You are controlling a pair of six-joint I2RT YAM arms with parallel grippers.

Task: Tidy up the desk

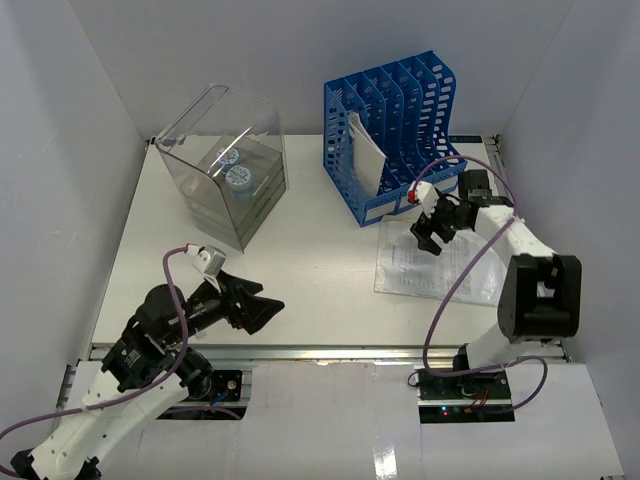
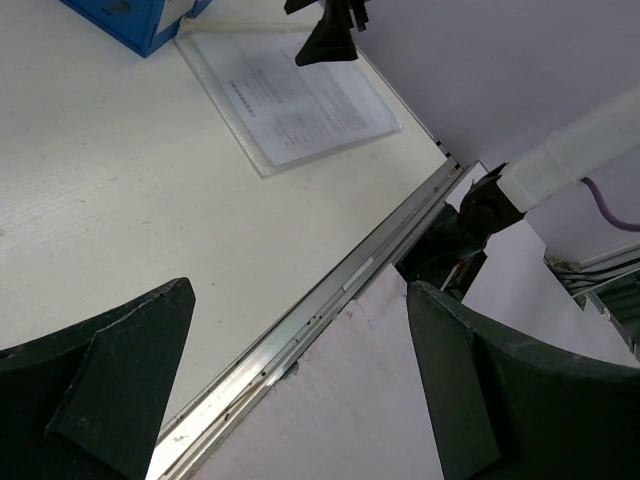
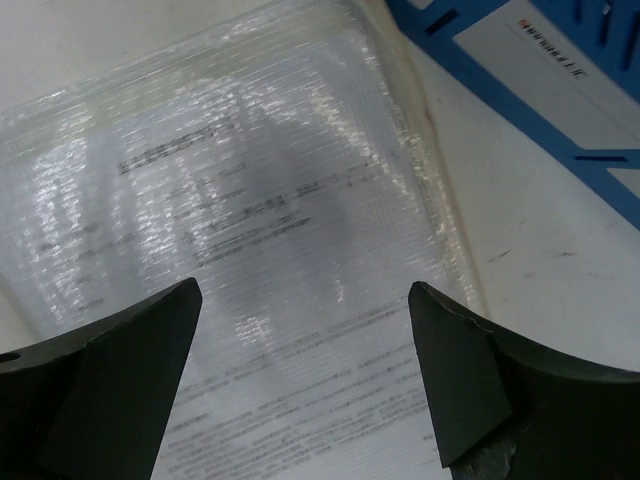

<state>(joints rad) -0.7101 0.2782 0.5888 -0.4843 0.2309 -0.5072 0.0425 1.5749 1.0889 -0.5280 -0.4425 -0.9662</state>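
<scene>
Top external, desk [image 1: 320, 285], one rack [image 1: 340, 150], one box [image 1: 200, 130], perhaps two discs [image 1: 238, 177] inside

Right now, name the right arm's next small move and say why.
Probably lower the right gripper onto the clear document sleeve: its jaws stand open above the sleeve, which lies flat on the desk in front of the blue file rack, not yet filed.
</scene>
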